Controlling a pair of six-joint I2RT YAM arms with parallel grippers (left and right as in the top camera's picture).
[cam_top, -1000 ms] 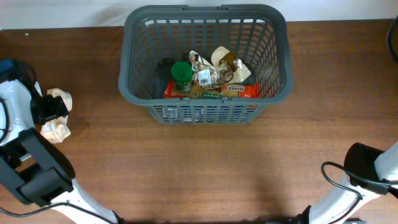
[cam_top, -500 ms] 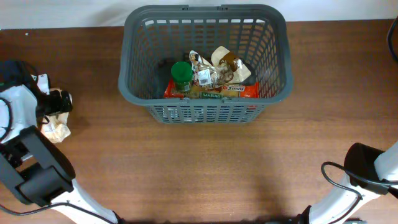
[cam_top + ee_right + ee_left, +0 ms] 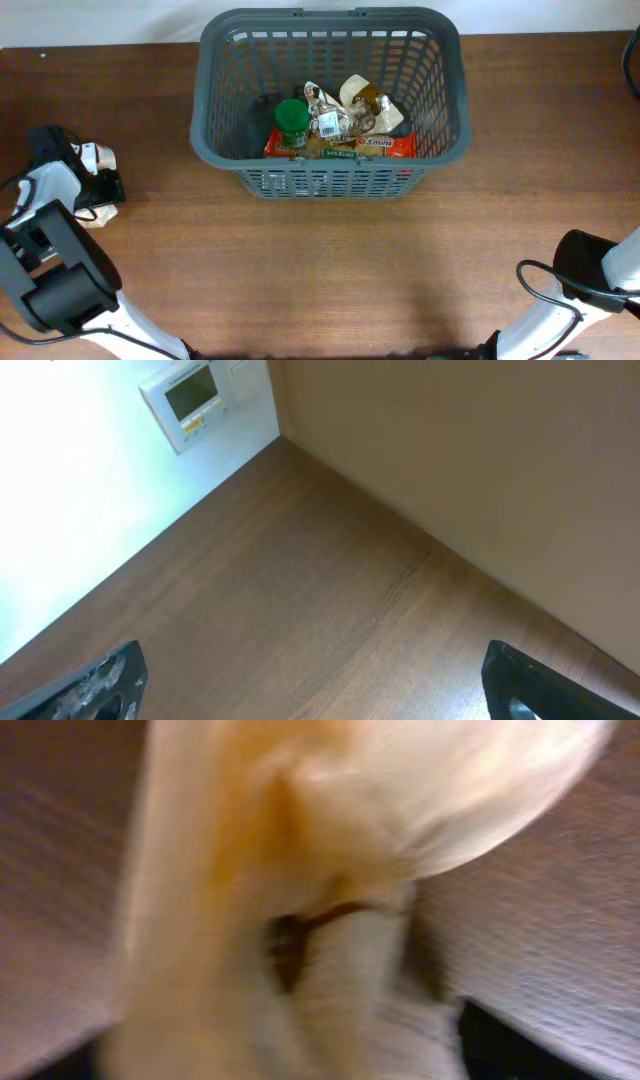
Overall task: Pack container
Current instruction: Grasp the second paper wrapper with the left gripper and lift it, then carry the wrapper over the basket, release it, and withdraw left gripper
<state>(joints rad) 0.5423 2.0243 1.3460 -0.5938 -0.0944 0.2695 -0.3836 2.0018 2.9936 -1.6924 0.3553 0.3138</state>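
The container (image 3: 213,140) is a large dark grey lattice basket at the top middle of the table. In it lie a green-lidded jar (image 3: 292,117), an orange packet (image 3: 345,149) and clear snack bags (image 3: 352,106). My left gripper (image 3: 103,187) is down on a crumpled cream packet (image 3: 97,155) at the table's left edge. In the left wrist view the packet (image 3: 300,870) fills the blurred frame, and a dark finger shows far out at the lower right, so the jaws look open around it. My right gripper (image 3: 315,695) is open and empty over bare wood.
The right arm's base (image 3: 600,275) sits at the bottom right corner. A white wall panel (image 3: 195,400) and the table's far edge show in the right wrist view. Brown wooden tabletop (image 3: 330,270) lies in front of the basket.
My left gripper has come down onto the cream packet. The basket, its contents and the right arm have not moved.
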